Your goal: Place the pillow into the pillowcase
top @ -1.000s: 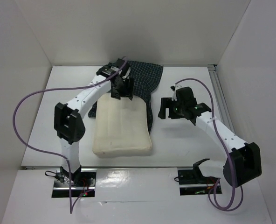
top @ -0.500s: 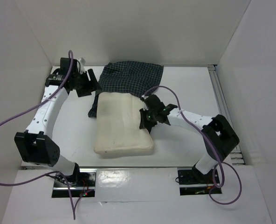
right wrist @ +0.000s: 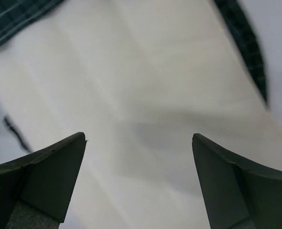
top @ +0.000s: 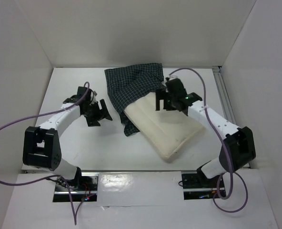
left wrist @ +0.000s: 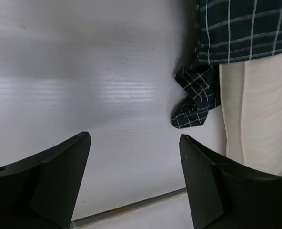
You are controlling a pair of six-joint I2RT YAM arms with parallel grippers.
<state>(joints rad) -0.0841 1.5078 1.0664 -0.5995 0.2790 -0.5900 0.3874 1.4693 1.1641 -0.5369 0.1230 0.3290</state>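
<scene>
The plump cream fabric pillow (top: 172,129) is lying diagonally in the middle of the white table (top: 84,148). Its end pointing to 11 o'clock is sitting inside the mouth of the dark navy pillowcase with the fine white check (top: 131,83), which is spreading toward 12 o'clock. More than half of the pillow is showing bare, with its free corner pointing to 5 o'clock. So I am judging that the stuffing step is in hand and is well short of half done.

The right claw (top: 163,101) is hovering over the pillow, just beside the pillowcase mouth on the 2 o'clock side. Its fingers are standing wide apart and gripping nothing; the right wrist view is showing mostly cream fabric below them. The left claw (top: 97,113) is hanging over bare table at the 9 o'clock side of the pillow, near a loose folded corner of the pillowcase but apart from it. It is also wide open and empty.

I am thinking the next move is calling for a grip on the pillowcase hem, probably the left claw going toward 3 o'clock for that loose corner. Then the cloth should be pulled toward 5 o'clock while the other claw is pushing the pillow toward 11 o'clock. The pinch should be taking only the checked cloth; otherwise pillow and cover may be sliding together.
</scene>
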